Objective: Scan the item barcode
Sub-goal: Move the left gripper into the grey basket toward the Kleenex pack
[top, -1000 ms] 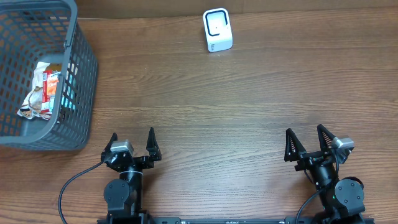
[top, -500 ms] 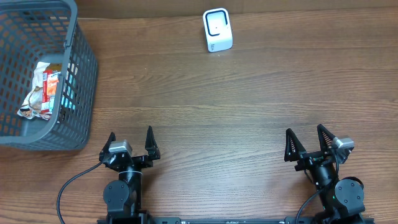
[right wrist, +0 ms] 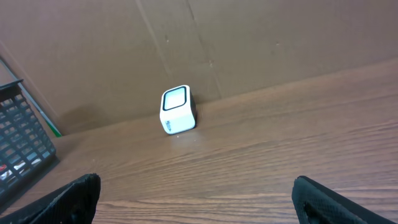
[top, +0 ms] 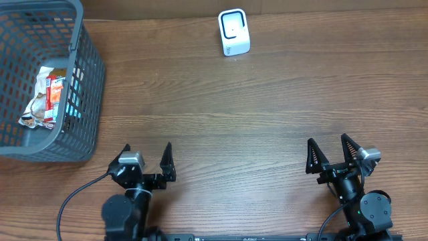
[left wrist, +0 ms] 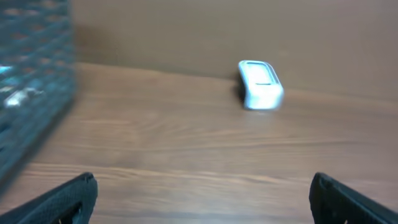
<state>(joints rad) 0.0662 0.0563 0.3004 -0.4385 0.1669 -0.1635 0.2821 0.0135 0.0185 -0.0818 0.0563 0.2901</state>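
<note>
Overhead, left claw [top: 146, 151] and right claw [top: 328, 144] gape empty over the counter [top: 234, 114]. Snack packet [top: 54, 91] lies inside the grey basket [top: 90, 73], probably light, crinkly, slippery; pinch its flat middle.

Matt wood-grain table [top: 267, 114]; grey plastic basket [top: 87, 73].

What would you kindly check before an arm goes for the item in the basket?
1. Left pincer open and empty: ok.
2. Right pincer open and empty: ok.
3. Item lying in the basket, visible from above: ok.
4. Which side of the item to scan: cannot tell.
5. Scanner upright, nothing in front of it: ok.
</note>
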